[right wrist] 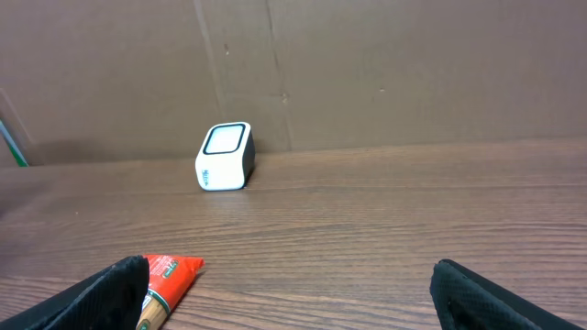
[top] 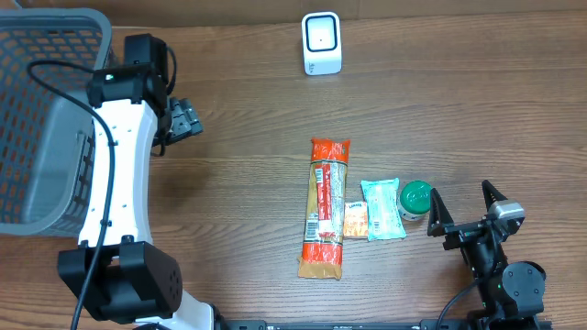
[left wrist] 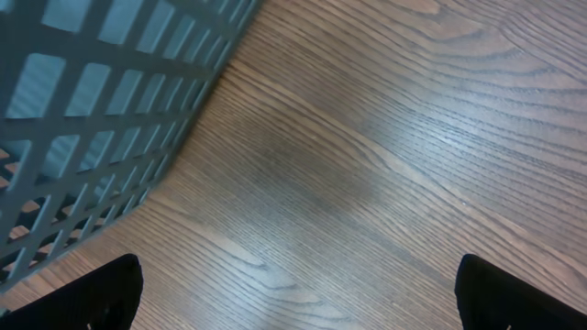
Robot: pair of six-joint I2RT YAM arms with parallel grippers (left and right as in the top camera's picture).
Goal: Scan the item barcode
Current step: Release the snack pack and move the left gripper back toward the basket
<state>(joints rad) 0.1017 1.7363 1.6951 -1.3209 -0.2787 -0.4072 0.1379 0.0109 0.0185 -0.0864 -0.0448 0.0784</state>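
basket (top: 46,55) at left edge; scanner (top: 322,43) near far edge.

The wooden table (top: 459,110) in front of me carries a grey mesh basket (top: 55,37) at its far left. A small white scanner (top: 321,44) stands alone near the back edge, well apart from everything else. Closer to my right side the goods lie flat in a row: a long orange packet (top: 326,209), a small orange sachet (top: 355,220) just beside it, then a pale teal packet (top: 382,209), and a green-lidded tub (top: 415,197) just beside that packet's right edge.
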